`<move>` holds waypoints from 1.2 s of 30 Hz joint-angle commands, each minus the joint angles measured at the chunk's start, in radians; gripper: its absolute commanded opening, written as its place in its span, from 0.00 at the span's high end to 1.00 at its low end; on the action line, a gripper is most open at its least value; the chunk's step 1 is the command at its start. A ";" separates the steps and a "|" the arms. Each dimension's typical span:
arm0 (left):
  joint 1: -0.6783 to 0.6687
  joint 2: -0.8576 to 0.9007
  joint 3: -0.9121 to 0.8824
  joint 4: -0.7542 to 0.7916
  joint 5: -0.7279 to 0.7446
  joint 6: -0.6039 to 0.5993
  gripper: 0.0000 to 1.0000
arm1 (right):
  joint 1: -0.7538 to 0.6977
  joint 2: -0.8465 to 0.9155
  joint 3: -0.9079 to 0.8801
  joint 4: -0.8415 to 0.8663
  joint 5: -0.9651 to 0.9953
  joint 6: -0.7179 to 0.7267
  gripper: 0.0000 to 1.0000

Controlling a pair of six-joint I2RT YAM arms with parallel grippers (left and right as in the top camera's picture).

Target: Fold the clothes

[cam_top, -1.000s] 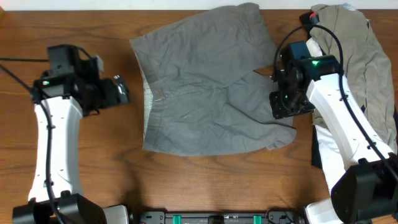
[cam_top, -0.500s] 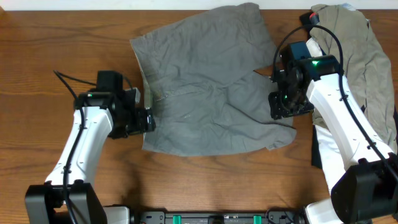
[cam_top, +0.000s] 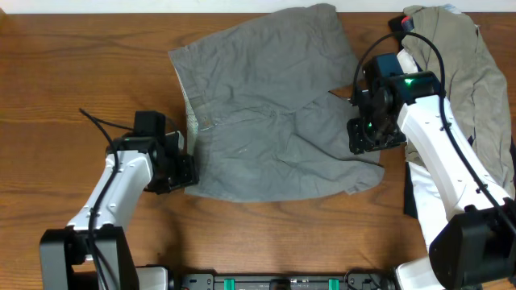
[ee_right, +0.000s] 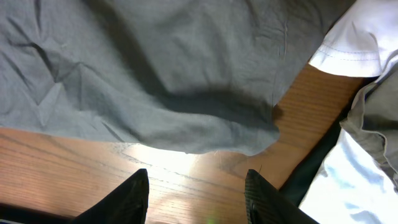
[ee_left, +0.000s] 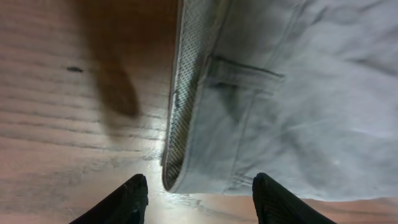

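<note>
The grey shorts [cam_top: 266, 121] lie spread flat on the wooden table, waistband at the left, two legs to the right. My left gripper [cam_top: 187, 171] is open at the waistband's near corner; in the left wrist view the pale-lined waistband corner [ee_left: 180, 168] lies between and just ahead of the open fingers [ee_left: 134, 199], which hold nothing. My right gripper [cam_top: 364, 145] is open above the hem of the near leg; the right wrist view shows that grey hem [ee_right: 205, 130] ahead of the empty fingers [ee_right: 127, 199].
A khaki-tan garment [cam_top: 472, 72] is heaped at the right edge over white cloth [cam_top: 411, 60], with dark fabric [cam_top: 415, 201] below it. White cloth [ee_right: 354, 43] and khaki fabric also show at the right of the right wrist view.
My left arm has swung from the far left of the table in to the near corner of the waistband. The right arm and the shorts have stayed still.
</note>
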 commanded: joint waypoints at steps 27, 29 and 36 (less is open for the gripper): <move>-0.006 0.157 -0.024 0.134 0.128 -0.027 0.94 | -0.005 -0.008 0.012 -0.006 -0.121 0.170 0.57; -0.001 0.156 -0.015 0.145 0.127 -0.028 0.94 | -0.005 -0.008 0.012 -0.012 -0.136 0.219 0.59; 0.090 0.154 0.079 0.167 0.127 -0.076 0.94 | -0.004 -0.009 0.000 -0.003 -0.225 0.322 0.58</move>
